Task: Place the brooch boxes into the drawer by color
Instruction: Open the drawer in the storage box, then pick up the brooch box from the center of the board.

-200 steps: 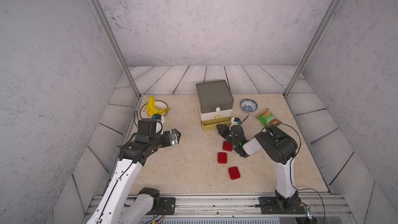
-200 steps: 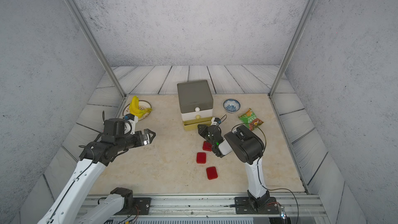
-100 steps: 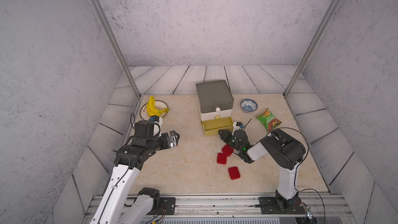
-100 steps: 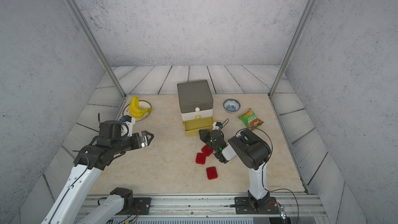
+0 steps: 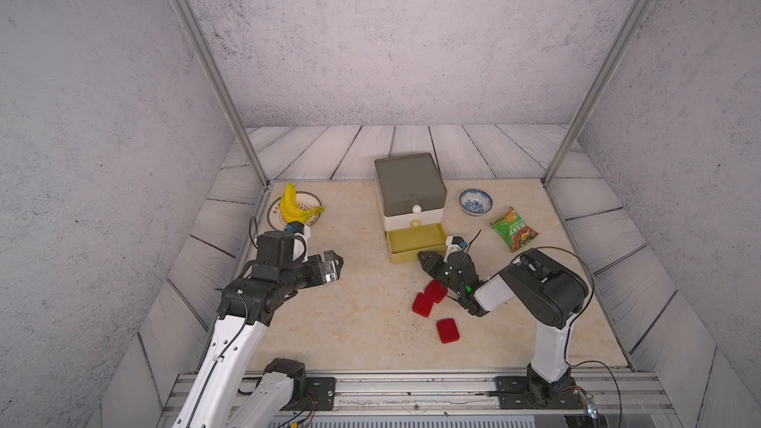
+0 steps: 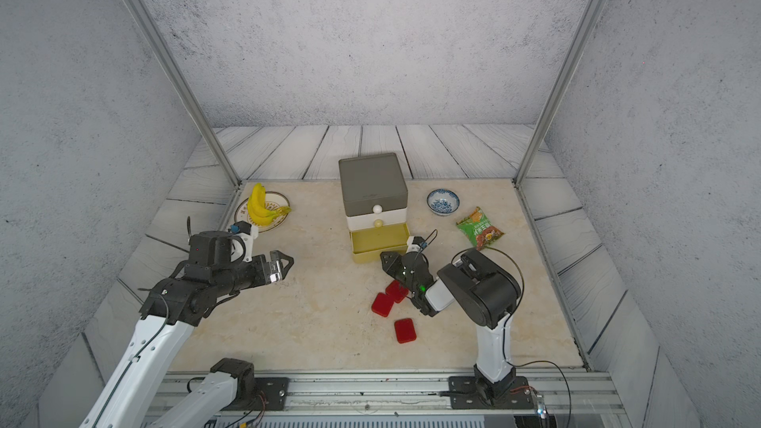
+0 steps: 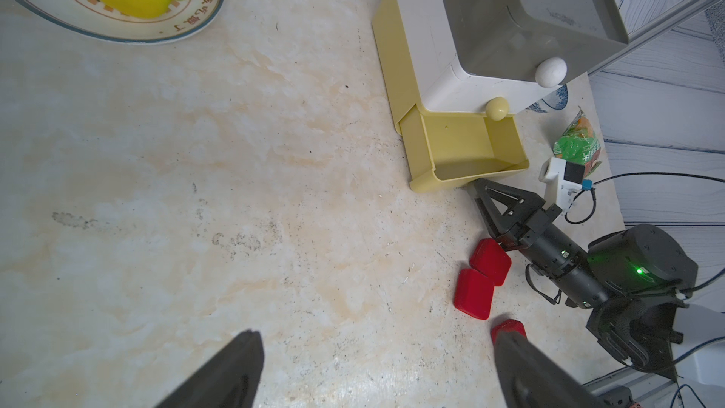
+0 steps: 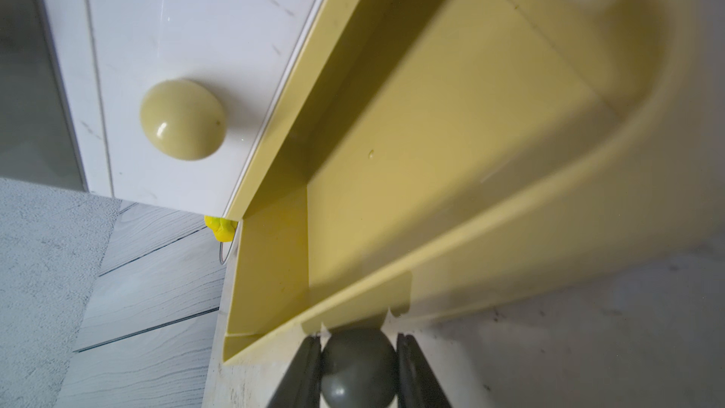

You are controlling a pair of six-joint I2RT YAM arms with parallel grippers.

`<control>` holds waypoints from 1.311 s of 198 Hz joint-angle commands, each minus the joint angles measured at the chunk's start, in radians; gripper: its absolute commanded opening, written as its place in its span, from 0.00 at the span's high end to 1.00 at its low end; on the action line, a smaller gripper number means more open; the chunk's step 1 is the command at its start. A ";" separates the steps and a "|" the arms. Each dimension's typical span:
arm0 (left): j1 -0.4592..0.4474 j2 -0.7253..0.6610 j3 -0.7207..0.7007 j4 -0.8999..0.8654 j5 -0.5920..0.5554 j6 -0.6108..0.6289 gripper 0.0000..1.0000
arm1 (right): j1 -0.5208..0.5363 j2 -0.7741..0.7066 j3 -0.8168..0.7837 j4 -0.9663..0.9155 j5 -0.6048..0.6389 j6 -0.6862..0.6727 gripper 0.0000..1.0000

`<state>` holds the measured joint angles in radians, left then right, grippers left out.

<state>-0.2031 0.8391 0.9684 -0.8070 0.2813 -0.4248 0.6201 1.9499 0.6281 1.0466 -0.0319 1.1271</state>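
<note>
- Your right gripper (image 8: pixel 357 341) is pinched narrow on the grey knob (image 8: pixel 359 370), one finger (image 8: pixel 304 370) on either side of it.
- That knob belongs to the yellow tier (image 5: pixel 416 240), which stands pulled out of the drawer chest (image 5: pixel 409 179) at the back middle of the table (image 5: pixel 350 323).
- Your left gripper (image 5: pixel 335 263) hangs spread wide above bare tabletop. It holds nothing, touches nothing, and is well apart from the chest.
- Two red brooch boxes (image 5: pixel 423 304) lie touching each other on the table, just beside your right wrist.
- The lone red box (image 5: pixel 448 330) sits apart from that pair, nearer the front rail.
- The grey tier (image 5: pixel 395 201) and white tier (image 5: pixel 397 222) are both shut, so you cannot see what they hold.
- In both top views the right gripper covers the grey knob, so only the right wrist camera shows the grip.
- In both top views your right arm hides part of the nearer box of the pair.
- In the left wrist view a left finger (image 7: pixel 525 366) cuts off the lone red box.
- The right end of the yellow tier is blurred in the right wrist view.
- Bananas (image 5: pixel 293 207) on a plate (image 5: pixel 311 199), a bowl (image 5: pixel 475 201) and a snack packet (image 5: pixel 514 229) sit well clear.
</note>
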 commanded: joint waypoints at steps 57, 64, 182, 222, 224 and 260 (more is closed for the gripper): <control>0.011 -0.023 0.024 -0.029 0.008 -0.011 0.02 | 0.046 -0.066 -0.074 -0.005 0.015 0.003 0.82; 0.011 -0.025 0.027 -0.029 0.009 -0.012 0.02 | 0.052 -0.067 -0.078 -0.004 0.017 0.002 0.82; 0.010 -0.025 0.050 -0.048 0.015 -0.009 0.02 | 0.067 -0.150 -0.116 -0.075 0.059 -0.034 0.42; 0.010 -0.027 0.043 -0.047 0.013 -0.016 0.02 | 0.066 -0.300 -0.106 -0.240 0.085 -0.144 0.36; 0.010 -0.026 0.043 -0.047 0.014 -0.016 0.02 | 0.066 -0.311 -0.102 -0.255 0.083 -0.152 0.36; 0.010 -0.012 0.055 -0.047 0.016 -0.017 0.02 | 0.069 -0.544 -0.018 -0.717 0.111 -0.316 0.36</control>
<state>-0.2031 0.8215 0.9924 -0.8440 0.2848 -0.4381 0.6827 1.5452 0.5602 0.6605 0.0364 0.9581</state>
